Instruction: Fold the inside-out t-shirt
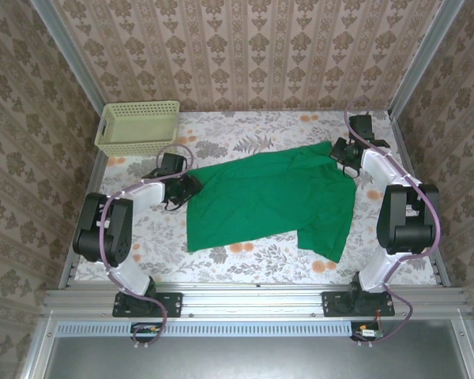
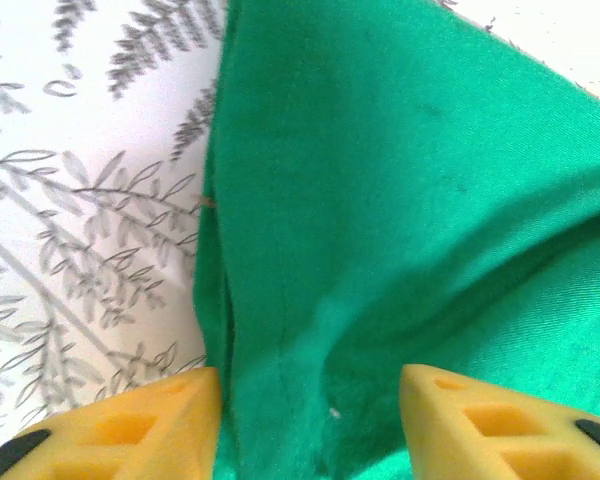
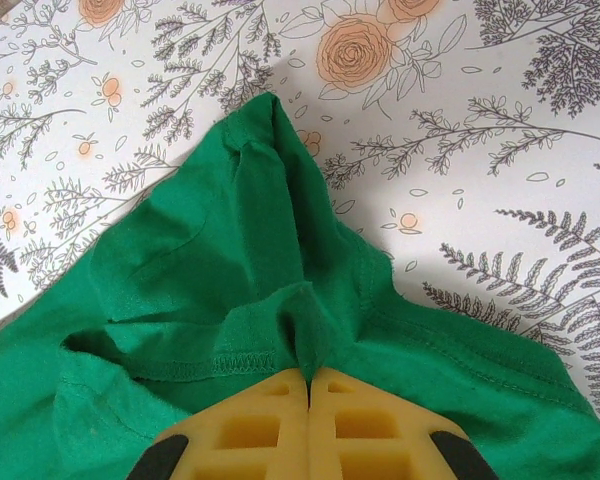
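The green inside-out t-shirt [image 1: 268, 197] lies across the worktop [image 1: 245, 134], a seamed edge pinched tight by the right gripper [image 3: 310, 385], the left gripper [image 2: 310, 395] spread wide astride the opposite edge, seemingly to pull it flat.

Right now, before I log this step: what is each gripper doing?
Left gripper: open, with the t-shirt between its fingers.
Right gripper: shut on a fold of the t-shirt.
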Controlling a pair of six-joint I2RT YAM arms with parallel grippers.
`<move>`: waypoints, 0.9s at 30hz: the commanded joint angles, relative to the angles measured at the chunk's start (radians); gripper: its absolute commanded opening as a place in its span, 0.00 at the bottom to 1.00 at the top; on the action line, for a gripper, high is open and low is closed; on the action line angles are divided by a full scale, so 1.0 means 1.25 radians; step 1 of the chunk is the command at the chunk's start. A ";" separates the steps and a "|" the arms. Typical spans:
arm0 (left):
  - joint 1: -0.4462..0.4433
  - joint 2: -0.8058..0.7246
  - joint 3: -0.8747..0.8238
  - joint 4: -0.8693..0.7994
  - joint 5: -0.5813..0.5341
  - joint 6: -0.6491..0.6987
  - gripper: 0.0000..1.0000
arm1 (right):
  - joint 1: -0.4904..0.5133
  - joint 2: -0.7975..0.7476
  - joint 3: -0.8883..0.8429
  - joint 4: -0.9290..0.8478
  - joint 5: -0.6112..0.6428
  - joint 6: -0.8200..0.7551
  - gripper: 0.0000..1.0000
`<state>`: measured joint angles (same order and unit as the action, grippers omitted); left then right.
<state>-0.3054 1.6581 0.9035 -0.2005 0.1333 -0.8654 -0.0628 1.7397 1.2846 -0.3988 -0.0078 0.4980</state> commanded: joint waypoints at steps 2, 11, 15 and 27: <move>-0.026 -0.038 0.030 -0.094 -0.042 -0.017 0.54 | -0.007 -0.036 0.002 -0.032 0.009 0.002 0.00; -0.043 0.000 0.046 -0.083 -0.016 -0.041 0.48 | -0.010 -0.037 0.004 -0.036 0.008 0.001 0.00; -0.042 0.004 0.058 -0.086 -0.022 -0.038 0.35 | -0.013 -0.039 0.006 -0.040 0.007 0.000 0.00; 0.005 0.038 0.180 -0.119 -0.007 0.026 0.00 | -0.020 -0.033 0.074 -0.067 0.007 0.000 0.00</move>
<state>-0.3275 1.6814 1.0554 -0.3161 0.1127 -0.8791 -0.0780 1.7206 1.3106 -0.4511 -0.0078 0.4980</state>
